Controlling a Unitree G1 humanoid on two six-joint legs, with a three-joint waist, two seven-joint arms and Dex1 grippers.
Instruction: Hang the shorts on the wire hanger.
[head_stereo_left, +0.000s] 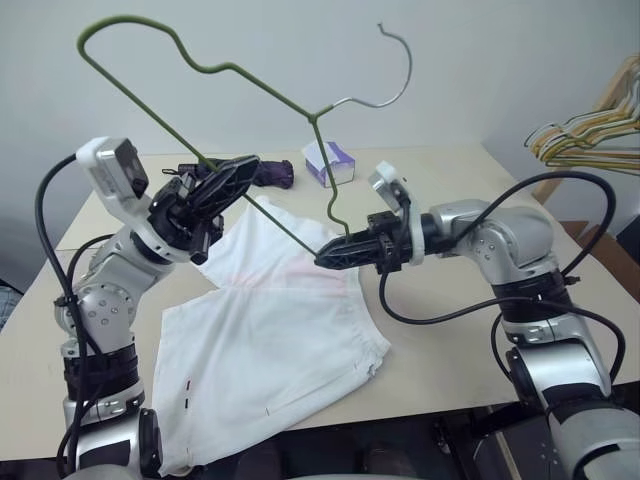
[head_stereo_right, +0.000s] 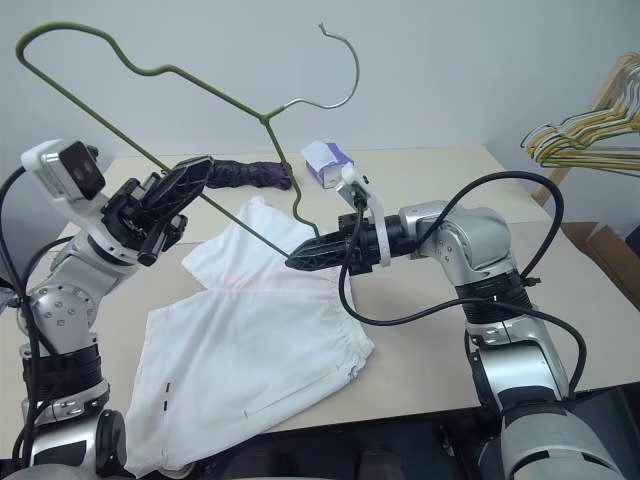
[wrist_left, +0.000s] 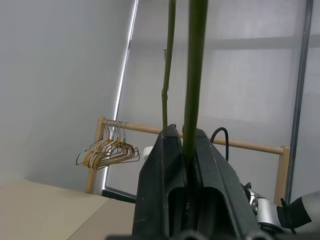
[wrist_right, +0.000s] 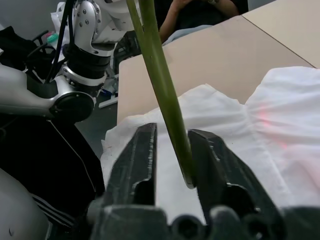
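Hanger bar slanting from centre-left to frame centre: wire hanger (head_stereo_left: 250, 85) aloft, left gripper (head_stereo_left: 235, 175) clenched on it, right gripper (head_stereo_left: 335, 255) closing round its lower end; shorts (head_stereo_left: 280, 330) flat on table (head_stereo_left: 450, 190) beneath.

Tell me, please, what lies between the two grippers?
In the left eye view, the wire hanger's straight bottom bar runs from the left gripper to the right gripper, above the shorts.
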